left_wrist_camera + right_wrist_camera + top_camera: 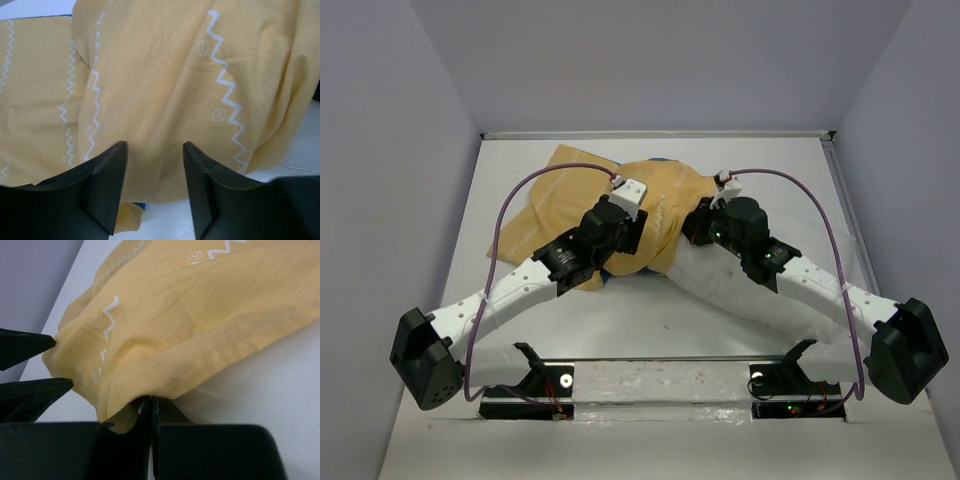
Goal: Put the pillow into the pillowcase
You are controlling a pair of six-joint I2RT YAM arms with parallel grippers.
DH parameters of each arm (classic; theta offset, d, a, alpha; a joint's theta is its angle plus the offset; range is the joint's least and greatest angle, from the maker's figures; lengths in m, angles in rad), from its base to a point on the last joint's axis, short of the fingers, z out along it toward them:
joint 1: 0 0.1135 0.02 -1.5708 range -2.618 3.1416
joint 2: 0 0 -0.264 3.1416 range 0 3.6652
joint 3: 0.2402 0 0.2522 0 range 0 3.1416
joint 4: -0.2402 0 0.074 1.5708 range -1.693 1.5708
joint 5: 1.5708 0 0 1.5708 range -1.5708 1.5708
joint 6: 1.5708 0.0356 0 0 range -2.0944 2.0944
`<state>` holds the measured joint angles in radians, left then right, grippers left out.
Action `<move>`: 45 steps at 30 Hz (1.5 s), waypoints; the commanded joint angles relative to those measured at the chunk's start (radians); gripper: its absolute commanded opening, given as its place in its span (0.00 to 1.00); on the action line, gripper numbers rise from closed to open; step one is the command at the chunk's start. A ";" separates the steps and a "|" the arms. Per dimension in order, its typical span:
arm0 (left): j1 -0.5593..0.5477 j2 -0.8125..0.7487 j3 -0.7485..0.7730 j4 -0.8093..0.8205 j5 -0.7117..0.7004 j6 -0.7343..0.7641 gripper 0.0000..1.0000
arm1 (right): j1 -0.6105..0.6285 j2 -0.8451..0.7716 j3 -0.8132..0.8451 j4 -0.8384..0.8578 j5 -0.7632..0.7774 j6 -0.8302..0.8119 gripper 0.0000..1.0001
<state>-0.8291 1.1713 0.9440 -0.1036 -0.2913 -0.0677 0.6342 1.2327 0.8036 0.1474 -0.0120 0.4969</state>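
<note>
Because pillow [718, 285] near end lies bare on bench [660, 335], far part seemingly inside pillowcase [670, 212], we risk dragging it out. Right end effector [150, 407] pressed together on hem: thin bite, hard tug may slip it. Left end effector [155, 150] spread over yellow cloth; closing could pinch both layers.

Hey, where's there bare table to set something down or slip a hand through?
Bare white table lies near, bordered by left arm, right arm and metal base rail; also far right, beside the mustard-yellow fabric pillowcase. Crowded centre: both arms over pillowcase and plump white pillow.
</note>
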 commanded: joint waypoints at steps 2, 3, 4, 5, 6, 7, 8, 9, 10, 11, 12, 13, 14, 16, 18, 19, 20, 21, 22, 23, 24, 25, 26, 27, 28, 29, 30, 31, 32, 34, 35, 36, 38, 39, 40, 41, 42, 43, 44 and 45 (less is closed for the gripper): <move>-0.001 0.054 0.076 0.033 -0.100 0.062 0.39 | -0.008 -0.001 0.011 0.060 -0.055 0.008 0.00; 0.001 0.068 0.088 0.050 -0.091 0.063 0.15 | -0.008 -0.001 0.008 0.061 -0.060 0.009 0.00; 0.001 0.076 0.098 0.056 -0.089 0.063 0.05 | -0.008 -0.004 0.003 0.061 -0.068 0.009 0.00; 0.001 0.082 0.110 0.059 -0.085 0.063 0.00 | -0.008 -0.003 0.003 0.063 -0.068 0.009 0.00; -0.001 0.088 0.140 0.070 -0.072 0.057 0.00 | -0.008 -0.001 -0.003 0.063 -0.077 0.011 0.00; -0.001 0.087 0.156 0.070 -0.060 0.057 0.00 | -0.008 -0.002 -0.004 0.064 -0.088 0.011 0.00; 0.001 0.087 0.177 0.088 -0.033 0.051 0.00 | -0.008 0.002 -0.009 0.067 -0.109 0.009 0.00; 0.001 0.090 0.240 0.093 -0.022 0.049 0.00 | 0.004 0.004 -0.007 0.073 -0.114 0.006 0.00; -0.001 0.103 0.283 0.087 0.001 0.054 0.00 | 0.033 0.013 -0.004 0.075 -0.123 -0.004 0.00; 0.001 0.114 0.339 0.076 0.007 0.057 0.00 | 0.033 0.013 -0.001 0.075 -0.123 -0.004 0.00; 0.002 0.131 0.466 0.059 0.014 0.058 0.00 | 0.073 0.025 0.011 0.075 -0.126 -0.015 0.00; 0.002 0.174 0.536 0.018 0.039 0.062 0.00 | 0.097 0.028 0.019 0.078 -0.123 -0.018 0.00; 0.002 0.198 0.612 -0.007 0.052 0.062 0.00 | 0.123 0.033 0.025 0.083 -0.111 -0.027 0.00; 0.002 0.280 0.832 -0.080 0.090 0.045 0.00 | 0.208 0.051 0.051 0.087 -0.065 -0.038 0.00; 0.002 0.332 1.017 -0.128 0.128 0.002 0.00 | 0.269 0.071 0.066 0.092 -0.033 -0.040 0.00; 0.001 0.378 1.062 -0.168 0.182 -0.020 0.00 | 0.280 0.074 0.077 0.095 -0.020 -0.041 0.00; -0.004 0.396 1.097 -0.183 0.213 -0.041 0.00 | 0.280 0.074 0.077 0.098 -0.003 -0.032 0.00; -0.011 0.409 1.124 -0.195 0.234 -0.075 0.00 | 0.280 0.067 0.074 0.113 0.048 -0.024 0.00; -0.024 0.413 1.118 -0.206 0.241 -0.084 0.00 | 0.280 0.053 0.072 0.115 0.085 -0.020 0.00; -0.050 0.409 1.096 -0.223 0.227 -0.090 0.00 | 0.280 0.016 0.072 0.115 0.154 -0.029 0.00; -0.059 0.397 1.010 -0.223 0.224 -0.099 0.00 | 0.280 -0.004 0.074 0.115 0.185 -0.037 0.00; -0.064 0.357 0.948 -0.196 0.228 -0.139 0.00 | 0.263 -0.036 0.078 0.115 0.207 -0.041 0.00; -0.067 0.334 0.875 -0.174 0.253 -0.161 0.00 | 0.250 -0.047 0.088 0.115 0.231 -0.034 0.00; -0.068 0.283 0.736 -0.153 0.259 -0.182 0.00 | 0.234 -0.056 0.095 0.112 0.237 -0.026 0.00; -0.070 0.256 0.666 -0.102 0.267 -0.220 0.00 | 0.208 -0.056 0.103 0.106 0.242 -0.018 0.00; -0.070 0.231 0.597 -0.078 0.268 -0.236 0.00 | 0.208 -0.050 0.109 0.101 0.253 -0.006 0.00; -0.070 0.203 0.537 -0.053 0.261 -0.250 0.00 | 0.191 -0.039 0.114 0.101 0.277 0.017 0.00; -0.070 0.164 0.436 -0.010 0.250 -0.267 0.00 | 0.191 -0.024 0.118 0.101 0.287 0.029 0.00; -0.070 0.151 0.402 0.001 0.239 -0.283 0.03 | 0.177 -0.004 0.120 0.103 0.296 0.044 0.00; -0.070 0.133 0.368 -0.025 0.187 -0.284 0.49 | 0.162 0.060 0.120 0.116 0.313 0.084 0.00; -0.070 0.122 0.360 -0.036 0.164 -0.274 0.67 | 0.150 0.082 0.121 0.124 0.310 0.098 0.00; -0.070 0.107 0.343 -0.048 0.127 -0.270 0.88 | 0.141 0.114 0.123 0.127 0.305 0.104 0.00; -0.073 0.035 0.323 -0.074 -0.006 -0.262 0.93 | 0.127 0.131 0.126 0.132 0.297 0.121 0.00; -0.085 -0.026 0.302 -0.099 -0.055 -0.261 0.93 | 0.108 0.139 0.129 0.135 0.296 0.123 0.00; -0.085 -0.059 0.291 -0.099 -0.107 -0.259 0.93 | 0.096 0.145 0.129 0.135 0.288 0.123 0.00; -0.122 -0.087 0.274 -0.125 -0.221 -0.254 0.92 | 0.081 0.149 0.138 0.135 0.278 0.124 0.00; -0.142 -0.110 0.239 -0.139 -0.264 -0.248 0.89 | 0.068 0.152 0.143 0.133 0.255 0.124 0.00; -0.177 -0.139 0.221 -0.174 -0.311 -0.250 0.86 | 0.046 0.155 0.152 0.133 0.245 0.123 0.00; -0.197 -0.145 0.196 -0.185 -0.321 -0.260 0.74 | 0.036 0.157 0.155 0.130 0.232 0.118 0.00; -0.215 -0.151 0.170 -0.191 -0.325 -0.271 0.68 | 0.036 0.159 0.160 0.129 0.225 0.115 0.00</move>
<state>-0.9798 1.0767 1.1912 -0.2584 -0.4274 -0.3183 0.7273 1.3895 0.9024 0.2119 0.2108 0.6067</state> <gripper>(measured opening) 0.780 0.035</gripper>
